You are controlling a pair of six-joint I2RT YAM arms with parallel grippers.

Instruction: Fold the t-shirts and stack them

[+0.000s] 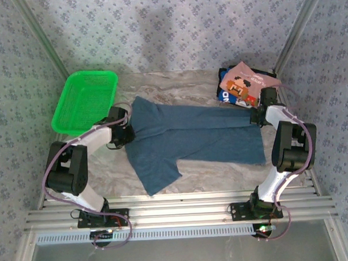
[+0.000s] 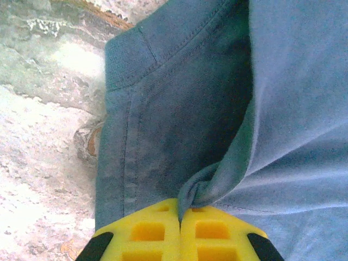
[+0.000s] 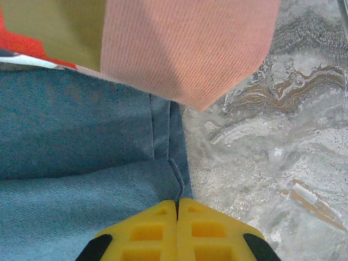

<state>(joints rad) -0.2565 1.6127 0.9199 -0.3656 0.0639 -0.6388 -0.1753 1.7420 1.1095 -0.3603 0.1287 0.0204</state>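
Two robot arms work a dusty teal-blue t-shirt point(image 1: 197, 138) spread across a marbled table point(image 1: 183, 84). The left gripper point(image 2: 179, 209) is clamped tight on a bunched fold of the shirt, its yellow fingers point(image 2: 147, 231) pressed together with the cloth pinched up between their tips; just ahead of those tips lies a stitched edge of the shirt, with bare tabletop off to the gripper's left. At the opposite end of the garment, the right gripper point(image 3: 178, 204) is likewise closed, a small ridge of the stitched hem caught between its yellow fingers point(image 3: 212, 228); the teal cloth runs to the gripper's left and the bare table lies to its right. Just beyond the right gripper's fingertips, a pink t-shirt point(image 3: 179, 49) with blocky red-brown print overlaps the teal one's edge, and in the overhead view it lies on a dark blue t-shirt point(image 1: 224, 96) with white print. A green plastic mesh basket point(image 1: 86, 99) sits just beyond the left gripper, its near rim raised above the table.
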